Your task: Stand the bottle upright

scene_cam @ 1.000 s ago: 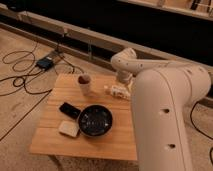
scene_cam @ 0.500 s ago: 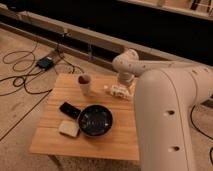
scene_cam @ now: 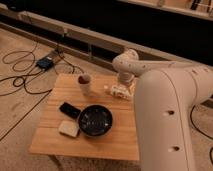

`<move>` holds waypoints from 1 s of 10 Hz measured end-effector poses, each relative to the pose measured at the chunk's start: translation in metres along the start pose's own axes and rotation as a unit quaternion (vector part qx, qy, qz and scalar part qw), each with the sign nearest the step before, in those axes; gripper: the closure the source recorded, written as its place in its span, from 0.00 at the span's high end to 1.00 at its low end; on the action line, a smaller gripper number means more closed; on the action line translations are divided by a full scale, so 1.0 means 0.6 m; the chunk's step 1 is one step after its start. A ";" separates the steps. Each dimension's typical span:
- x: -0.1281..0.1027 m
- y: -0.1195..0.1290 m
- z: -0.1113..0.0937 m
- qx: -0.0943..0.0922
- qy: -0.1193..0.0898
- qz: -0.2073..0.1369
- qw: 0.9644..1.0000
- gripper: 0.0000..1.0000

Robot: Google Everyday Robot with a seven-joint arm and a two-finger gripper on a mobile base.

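Bottle (scene_cam: 116,90): it lies on its side near the far right edge of the table (scene_cam: 115,142), cap end pointing left toward the cup (scene_cam: 85,84). It is not yet upright, so my job is not done.

Gripper (scene_cam: 125,84): my wrist comes down from above right at the bottle's right end. I cannot tell whether I am grasping it or have let go.

Why I am here: I judge that coming in from the top at the bottle's base end suits a tip-up, pivoting it onto its bottom.

Arm (scene_cam: 165,115): my big white forearm fills the right side and hides the table's right corner.

Neighbours: the cup stands close to the left of the cap; a black bowl (scene_cam: 95,120), a flat black device (scene_cam: 70,109) and a pale block (scene_cam: 69,128) sit nearer the front, well apart from the bottle.

Risk: swinging the cap end could nudge the cup, I judge.
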 end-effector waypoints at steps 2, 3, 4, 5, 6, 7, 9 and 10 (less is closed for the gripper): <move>0.000 0.000 0.000 0.000 0.000 0.000 1.000 0.65; 0.000 0.000 0.000 0.000 0.000 0.000 1.000 0.65; 0.009 -0.002 -0.001 -0.003 0.009 0.004 1.000 0.65; 0.030 -0.007 -0.008 -0.012 0.032 0.007 0.999 0.65; 0.043 -0.016 -0.012 -0.015 0.048 0.012 0.999 0.65; 0.050 -0.026 -0.015 -0.016 0.057 0.014 0.998 0.65; 0.052 -0.026 -0.015 -0.014 0.059 0.013 0.998 0.65; 0.054 -0.024 -0.015 -0.015 0.059 0.013 0.998 0.65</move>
